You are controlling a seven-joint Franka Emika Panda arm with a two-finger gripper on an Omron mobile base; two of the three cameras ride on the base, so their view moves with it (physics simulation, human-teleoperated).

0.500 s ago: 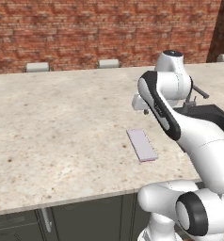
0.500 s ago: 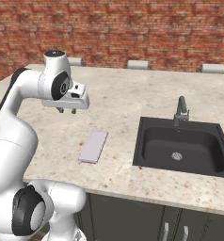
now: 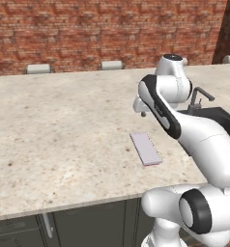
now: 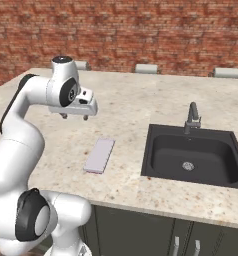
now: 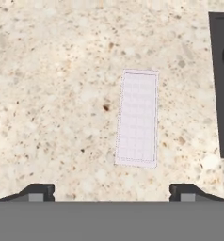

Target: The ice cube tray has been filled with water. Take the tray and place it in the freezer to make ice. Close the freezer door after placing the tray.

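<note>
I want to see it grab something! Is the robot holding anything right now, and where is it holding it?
No, nothing is held. The gripper hangs open above the counter, and the ice cube tray lies flat below it, untouched.

A speckled beige stone-look counter (image 3: 64, 130), smooth with a soft sheen, carries a matt, pale lilac ice cube tray (image 4: 100, 155) whose top shows a fine moulded grid in the hand view. Beside it sits a matt black sink basin (image 4: 193, 157) with a dark metal faucet (image 4: 192, 116). Behind runs a rough red brick wall (image 3: 88, 34); below, dark matt cabinet fronts (image 4: 141, 230).
</note>
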